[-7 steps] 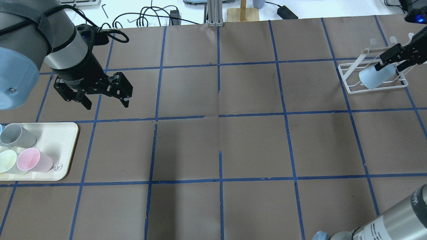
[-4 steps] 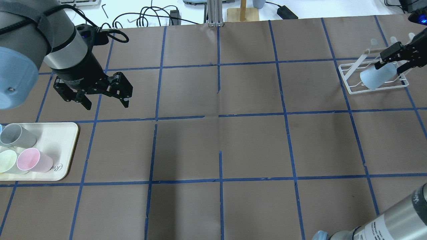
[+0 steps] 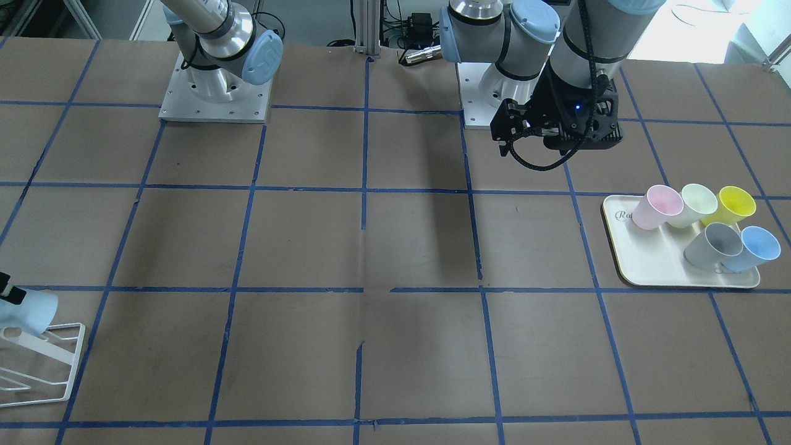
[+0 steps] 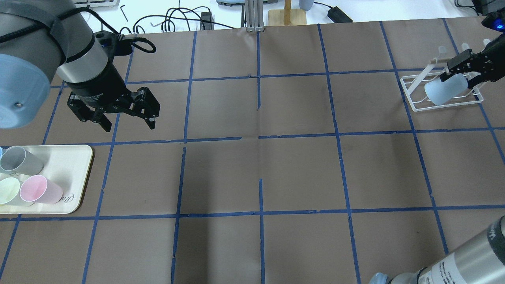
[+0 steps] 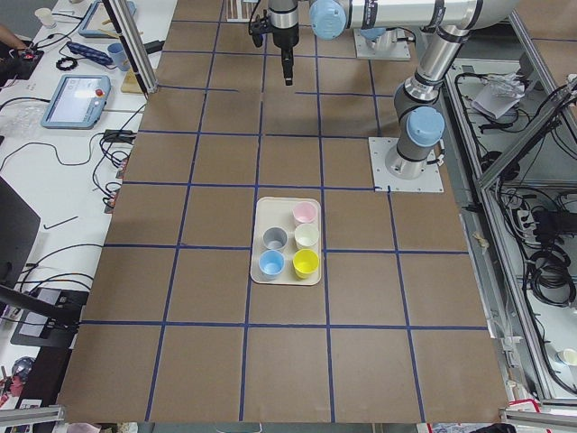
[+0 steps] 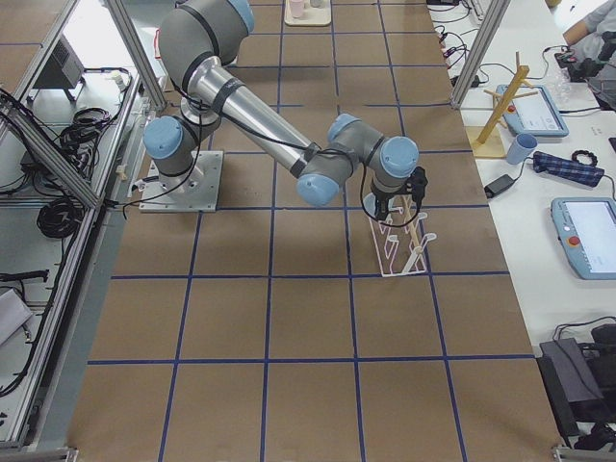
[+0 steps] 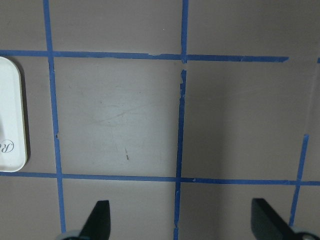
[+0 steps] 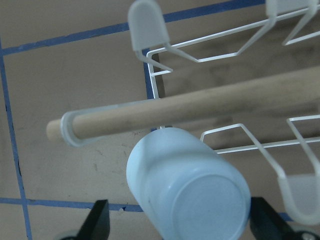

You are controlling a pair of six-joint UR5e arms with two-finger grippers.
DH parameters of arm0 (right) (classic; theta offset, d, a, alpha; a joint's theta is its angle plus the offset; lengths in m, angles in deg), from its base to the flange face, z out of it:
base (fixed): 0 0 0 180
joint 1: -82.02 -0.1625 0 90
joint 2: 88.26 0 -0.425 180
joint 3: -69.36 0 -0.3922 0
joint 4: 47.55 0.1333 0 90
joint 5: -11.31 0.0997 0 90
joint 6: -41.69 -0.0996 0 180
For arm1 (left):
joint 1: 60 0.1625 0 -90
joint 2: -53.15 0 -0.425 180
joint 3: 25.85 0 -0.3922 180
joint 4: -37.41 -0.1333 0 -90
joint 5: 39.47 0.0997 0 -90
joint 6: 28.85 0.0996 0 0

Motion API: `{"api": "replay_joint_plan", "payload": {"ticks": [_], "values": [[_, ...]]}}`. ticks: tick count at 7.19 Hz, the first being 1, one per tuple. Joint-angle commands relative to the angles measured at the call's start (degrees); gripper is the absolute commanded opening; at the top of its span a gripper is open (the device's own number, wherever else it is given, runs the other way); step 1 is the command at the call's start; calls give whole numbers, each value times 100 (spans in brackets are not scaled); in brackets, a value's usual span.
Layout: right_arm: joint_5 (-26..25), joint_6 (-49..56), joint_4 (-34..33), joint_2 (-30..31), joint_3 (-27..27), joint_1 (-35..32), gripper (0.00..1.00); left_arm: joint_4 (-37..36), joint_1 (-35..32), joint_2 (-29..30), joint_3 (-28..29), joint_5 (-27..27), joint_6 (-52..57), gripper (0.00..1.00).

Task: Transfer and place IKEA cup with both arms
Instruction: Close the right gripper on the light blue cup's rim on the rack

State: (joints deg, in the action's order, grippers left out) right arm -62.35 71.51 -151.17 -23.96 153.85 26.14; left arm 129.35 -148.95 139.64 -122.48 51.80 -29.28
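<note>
Brown-papered, the desk point(image 4: 300, 173) carries a white wire rack point(image 8: 147, 22) where the small light-blue plastic tumbler point(image 4: 444, 91) leans between the spread fingers of the right claw point(image 4: 458, 80), which should travel only along the tumbler's axis; the left claw point(image 4: 129, 127) hangs open.

The IKEA cup point(image 3: 31, 312) (white rack point(image 3: 65, 325) too) runs off the front-facing view's edge.
</note>
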Motion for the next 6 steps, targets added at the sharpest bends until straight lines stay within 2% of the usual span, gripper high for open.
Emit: {"api": "replay_joint_plan", "payload": {"ticks": [1, 3, 4, 5, 6], "values": [[-104, 23, -18, 3, 33, 7, 100, 43, -165, -124, -66, -21, 17, 100], [-246, 94, -27, -5, -11, -2, 100, 26, -210, -238, -320, -21, 26, 100], [-202, 77, -279, -14, 58, -2, 100, 8, -210, -256, -339, -4, 26, 100], [-175, 16, -282, -58, 59, -2, 94, 34, -227, -256, -356, -39, 26, 100], [-166, 32, -282, -58, 59, -2, 84, 26, -236, -230, -356, -56, 26, 100]]}}
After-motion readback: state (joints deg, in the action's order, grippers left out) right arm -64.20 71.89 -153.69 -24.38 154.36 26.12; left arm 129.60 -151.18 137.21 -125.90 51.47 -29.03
